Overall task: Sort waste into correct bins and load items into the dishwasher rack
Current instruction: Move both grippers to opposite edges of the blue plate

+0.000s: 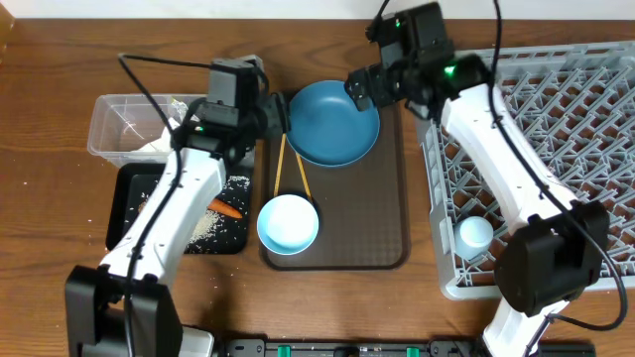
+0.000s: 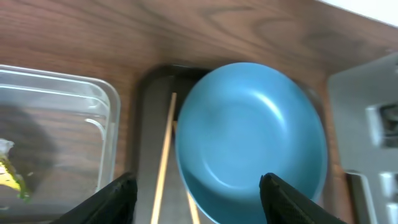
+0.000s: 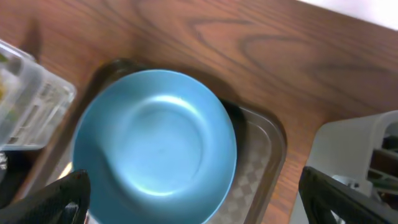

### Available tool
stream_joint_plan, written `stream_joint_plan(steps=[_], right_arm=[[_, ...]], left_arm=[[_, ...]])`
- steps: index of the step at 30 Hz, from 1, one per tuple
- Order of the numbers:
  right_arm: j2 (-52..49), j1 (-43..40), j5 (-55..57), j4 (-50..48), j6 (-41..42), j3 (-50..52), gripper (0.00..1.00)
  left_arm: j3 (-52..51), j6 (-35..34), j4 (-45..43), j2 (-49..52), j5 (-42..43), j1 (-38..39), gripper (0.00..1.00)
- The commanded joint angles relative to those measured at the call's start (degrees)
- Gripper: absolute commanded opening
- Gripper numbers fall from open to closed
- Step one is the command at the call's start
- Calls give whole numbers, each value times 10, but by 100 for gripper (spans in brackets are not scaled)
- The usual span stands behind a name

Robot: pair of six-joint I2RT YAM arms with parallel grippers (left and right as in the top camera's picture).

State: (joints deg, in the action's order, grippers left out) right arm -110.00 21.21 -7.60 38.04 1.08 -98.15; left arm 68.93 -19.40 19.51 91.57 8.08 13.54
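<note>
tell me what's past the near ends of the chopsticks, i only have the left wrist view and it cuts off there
observer: a white-inside bowl sits on the serving tray, just beyond the chopsticks' near ends.
operator: anything in the rack yet
observer: one light-blue cup, in the dishwasher rack's near left corner.
operator: and the black tray
observer: the black tray holds a small orange carrot and loose rice.
</note>
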Motion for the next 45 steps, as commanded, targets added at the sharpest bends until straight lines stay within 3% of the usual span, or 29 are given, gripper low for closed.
stream_joint_plan(steps=[1, 13, 43, 45], right_arm=[[1, 3, 29, -35, 8, 39, 98], [-1, 7, 29, -148, 8, 145, 99], [-2, 7, 29, -148, 8, 152, 99], [-2, 7, 29, -149, 8, 152, 99]], left_arm=[[-3, 7, -4, 28, -46, 2, 64], [-3, 7, -38, 74, 29, 7, 64], [-3, -10, -113, 208, 24, 24, 64], [-3, -10, -115, 208, 24, 25, 53]])
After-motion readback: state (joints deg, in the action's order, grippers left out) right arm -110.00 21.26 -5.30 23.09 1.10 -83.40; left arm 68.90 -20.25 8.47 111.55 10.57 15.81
